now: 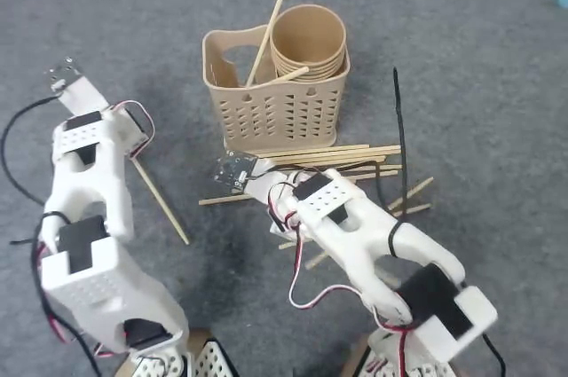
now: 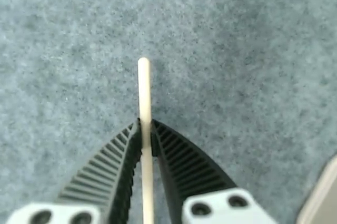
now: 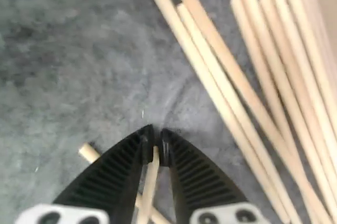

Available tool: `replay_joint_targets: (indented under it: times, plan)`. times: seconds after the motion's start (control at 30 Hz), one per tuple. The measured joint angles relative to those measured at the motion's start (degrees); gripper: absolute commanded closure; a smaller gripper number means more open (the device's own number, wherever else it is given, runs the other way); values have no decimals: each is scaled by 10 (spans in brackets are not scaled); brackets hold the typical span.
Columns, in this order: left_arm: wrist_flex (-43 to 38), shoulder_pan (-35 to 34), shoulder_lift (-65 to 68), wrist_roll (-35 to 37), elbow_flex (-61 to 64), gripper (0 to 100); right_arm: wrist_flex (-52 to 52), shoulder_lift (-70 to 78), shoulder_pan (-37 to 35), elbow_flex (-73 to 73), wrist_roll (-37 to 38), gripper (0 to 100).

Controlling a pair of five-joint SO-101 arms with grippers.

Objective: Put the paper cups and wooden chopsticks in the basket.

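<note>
Since these chopsticks are light, stiff and smooth, a firm pinch is doing the job. The left gripper [image 2: 145, 124] is clamping the left stick [image 2: 143, 87] near one end, off to the left of the basket [image 1: 275, 120]. The right gripper [image 3: 155, 135] is squeezing the right stick [image 3: 150, 182], seemingly by its very tip, beside the pile [image 1: 346, 153] lying just in front of the basket. The cups [image 1: 308, 40] are sitting stacked inside the basket. Holding nearer mid-length would probably be tipping less.
</note>
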Motion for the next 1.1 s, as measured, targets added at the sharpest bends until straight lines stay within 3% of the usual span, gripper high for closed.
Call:
replay_joint_targets:
  times: [0.3,0.5,0.87,1.1]
  plan:
    - [0,0,0,0,0,987,115,-227,3,0,1,990]
    - [0,0,0,0,0,987,131,-385,26,0,-9,990]
    - [0,0,0,0,0,987,29,-609,56,-23,-278,990]
    - [0,0,0,0,0,987,-121,-624,57,-23,-326,990]
